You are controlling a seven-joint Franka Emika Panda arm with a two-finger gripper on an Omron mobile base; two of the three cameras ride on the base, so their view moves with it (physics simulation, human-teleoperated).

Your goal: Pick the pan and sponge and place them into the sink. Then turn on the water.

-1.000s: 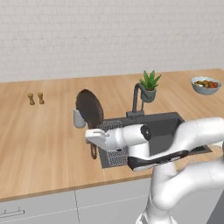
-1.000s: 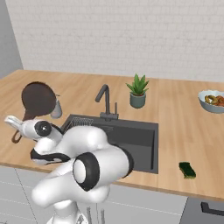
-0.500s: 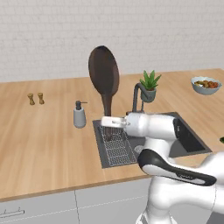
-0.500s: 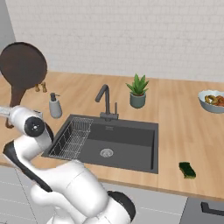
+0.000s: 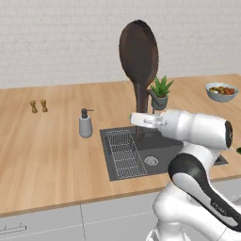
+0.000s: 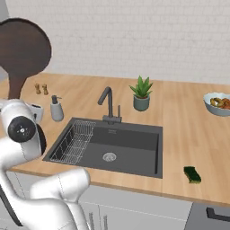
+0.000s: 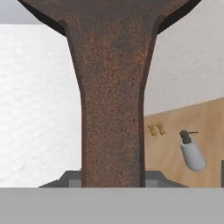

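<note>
The pan stands upright above the sink, which is set in the table. The wire rack lies in the sink's left part. The sponge rests on the table right of the sink.

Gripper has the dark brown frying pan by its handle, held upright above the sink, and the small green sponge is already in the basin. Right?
Not quite. The gripper does hold the dark brown frying pan upright over the dark grey sink, but the small green sponge lies on the wooden counter right of the basin, as the right base view shows.
</note>
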